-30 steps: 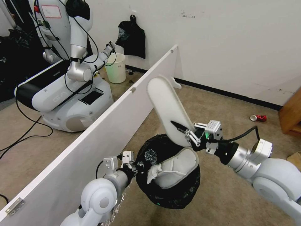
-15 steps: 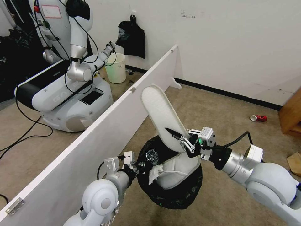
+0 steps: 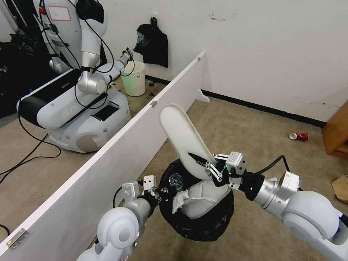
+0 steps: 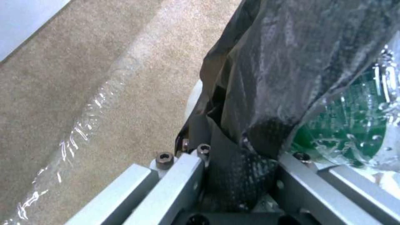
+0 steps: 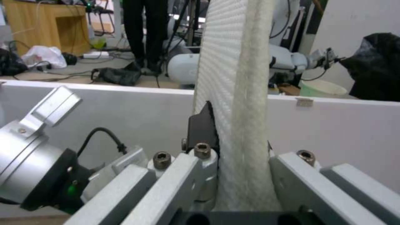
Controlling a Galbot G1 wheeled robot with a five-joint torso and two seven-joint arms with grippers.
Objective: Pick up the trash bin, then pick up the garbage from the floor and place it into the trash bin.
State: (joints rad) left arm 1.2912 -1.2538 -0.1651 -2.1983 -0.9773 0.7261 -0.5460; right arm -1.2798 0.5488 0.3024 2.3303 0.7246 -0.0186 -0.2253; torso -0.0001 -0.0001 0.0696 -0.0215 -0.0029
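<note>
Over on the far left, beyond the white partition board (image 3: 119, 141), a second robot (image 3: 78, 90) parked with an arm stretched toward a pale unlined bucket (image 3: 133, 78); black bag (image 3: 154, 41) hanging on the wall behind it

Low and left of centre, left gripper (image 3: 156, 189) clamped tight on the bag-covered rim of the trash bin (image 3: 197, 217), holding it up off the carpet (image 3: 232, 119) — in the left wrist view, fingers (image 4: 175, 175) pressed onto crinkly black liner (image 4: 271, 78), a clear bottle with green label (image 4: 354, 131) showing just inside

In the bin: bottle top (image 3: 175, 180), crumpled white tissue (image 3: 178, 199), and a white slipper (image 3: 203, 197) lying across the opening

Straight above the bin mouth, a second white slipper (image 3: 183, 137), tilted, toe up toward the partition, heel end pinched by the right gripper (image 3: 212, 169); right wrist view confirms jaws squeezed either side of the slipper's textured sole (image 5: 233, 93)

Right arm reaching in from the lower right

Further right, red can (image 3: 298, 136) lying on the carpet near the black skirting, well apart from the bin; wooden furniture (image 3: 335, 134) at the right edge, and a brown paper bag (image 3: 340, 187) on the floor just below it
</note>
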